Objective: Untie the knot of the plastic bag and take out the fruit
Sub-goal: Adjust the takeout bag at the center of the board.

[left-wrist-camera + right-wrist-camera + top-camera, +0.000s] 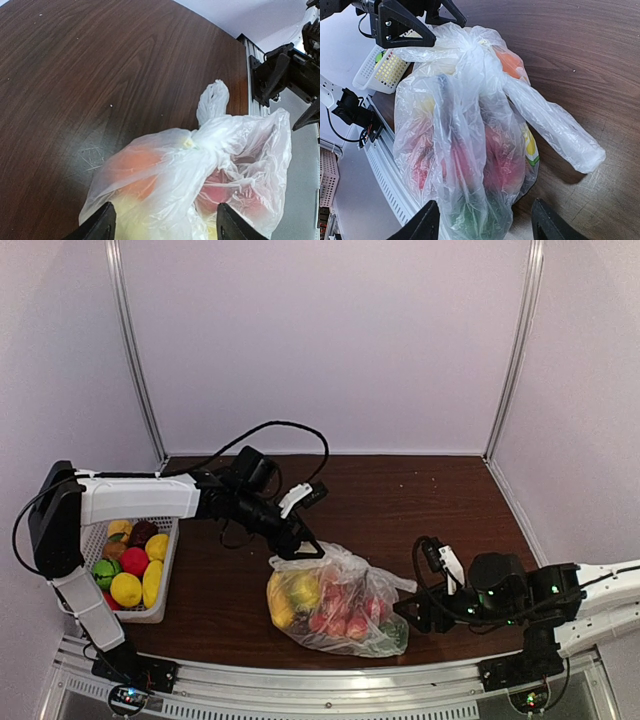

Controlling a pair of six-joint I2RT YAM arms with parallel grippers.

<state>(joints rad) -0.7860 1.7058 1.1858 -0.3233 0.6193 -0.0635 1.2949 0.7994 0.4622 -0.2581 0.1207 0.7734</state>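
Roughly centre-near on the table (420,500): bag (340,602) lying on its side, knot (196,141) tied and sitting at about the bag's 1 o'clock seen from above. Fruit (300,592) inside: yellow at the 9 o'clock end, red pieces in the middle, something green low at 4 o'clock. One loose handle (397,583) pokes out toward 2 o'clock. Left claw (297,550) at the bag's 11 o'clock, near the knot, fingers spread, plastic bulging between them, nothing pinched that I can see. Right claw (408,617) at the bag's 3 o'clock, jaws likewise apart, bag's end between the tips. Basket (168,580) at 9 o'clock, well apart, with more pieces in it.
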